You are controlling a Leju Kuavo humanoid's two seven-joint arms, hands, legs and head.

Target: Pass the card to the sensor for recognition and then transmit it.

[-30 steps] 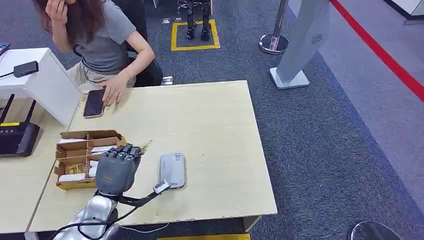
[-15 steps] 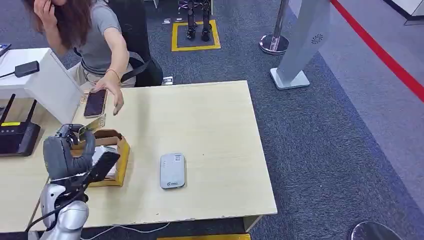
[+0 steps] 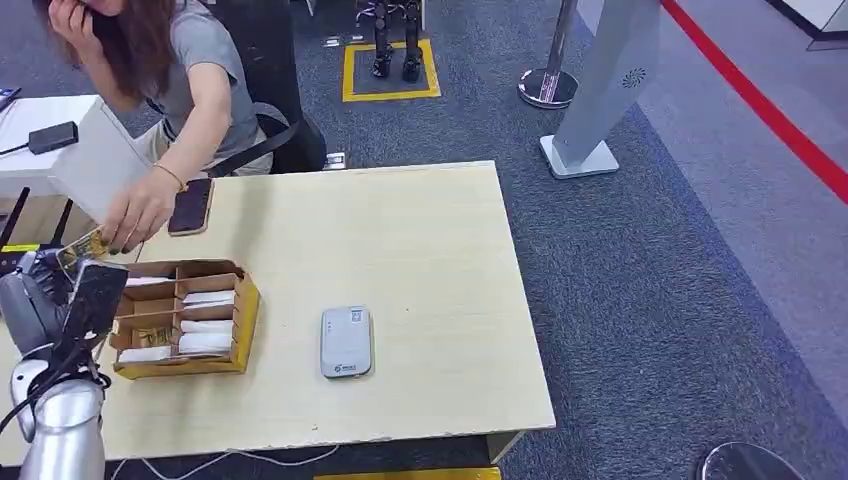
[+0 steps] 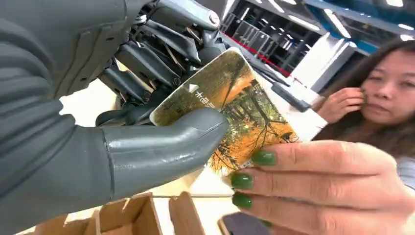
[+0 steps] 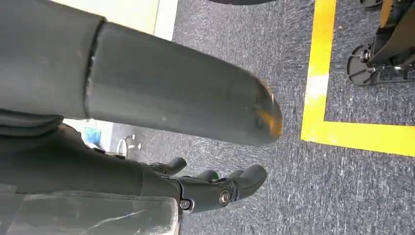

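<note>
Left wrist view, close up: the robot's left hand [image 4: 122, 122] pinches an orange-and-green printed plastic card [image 4: 230, 117] between its thick grey thumb and dark fingers. A person's hand with green-painted nails [image 4: 318, 181] grips the card's free end. Both hold it at once: mid-handover.

Head view: the card [image 3: 82, 247] sits at about nine o'clock from the table's middle, off the light wooden table's [image 3: 420, 260] left edge, above the brown cardboard sorting box [image 3: 180, 318]. The grey rounded card sensor [image 3: 346, 341] lies flat near six o'clock, well apart from the card.

To do it well, I'd judge: keep the arm steady, loosen the thumb only once the person's grip is firm, let the card slide out along its own plane, no tugging back.

Right hand [image 5: 215, 188] hangs over grey carpet, fingers loosely curled, holding nothing.

Against a second ago: the left hand was then over the box beside the sensor; it has swung out toward nine o'clock. The person's arm has left the black phone [image 3: 190, 206] and reached across to the card.
</note>
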